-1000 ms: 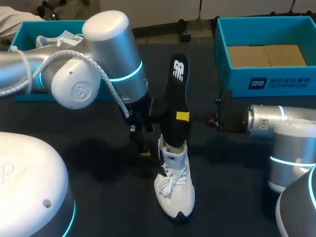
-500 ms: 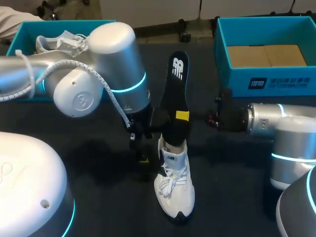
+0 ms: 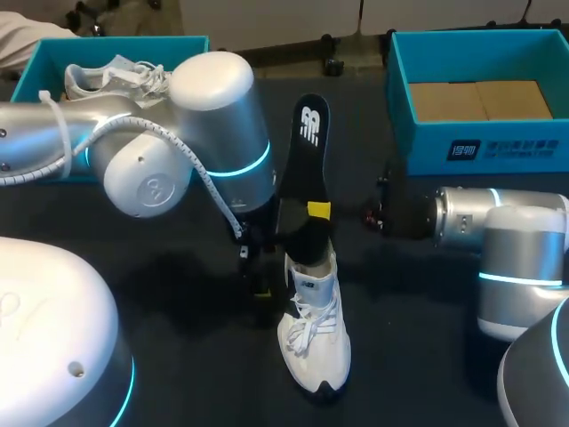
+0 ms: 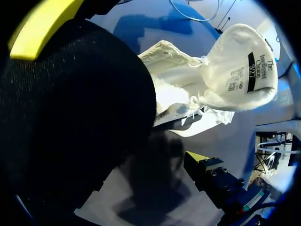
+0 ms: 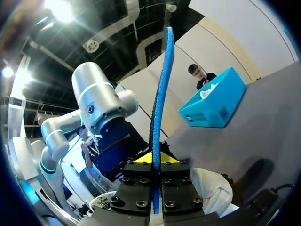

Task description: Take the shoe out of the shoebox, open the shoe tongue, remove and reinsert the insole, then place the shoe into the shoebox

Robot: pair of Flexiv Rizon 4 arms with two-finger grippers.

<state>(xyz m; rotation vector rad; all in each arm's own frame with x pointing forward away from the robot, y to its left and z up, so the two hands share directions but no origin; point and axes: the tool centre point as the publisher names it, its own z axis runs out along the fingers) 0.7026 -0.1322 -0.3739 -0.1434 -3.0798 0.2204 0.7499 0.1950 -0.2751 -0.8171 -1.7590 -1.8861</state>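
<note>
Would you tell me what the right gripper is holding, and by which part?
The right gripper is shut on the black insole, pinching its lower part, just above the shoe.

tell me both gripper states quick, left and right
left gripper: open; it sits right beside the shoe.
right gripper: closed on the insole, jaws clamping it from both sides.

Insole (image 3: 307, 142) held above shoe (image 3: 316, 347), midway between left shoebox (image 3: 53, 49) and right shoebox (image 3: 498, 147)
</note>
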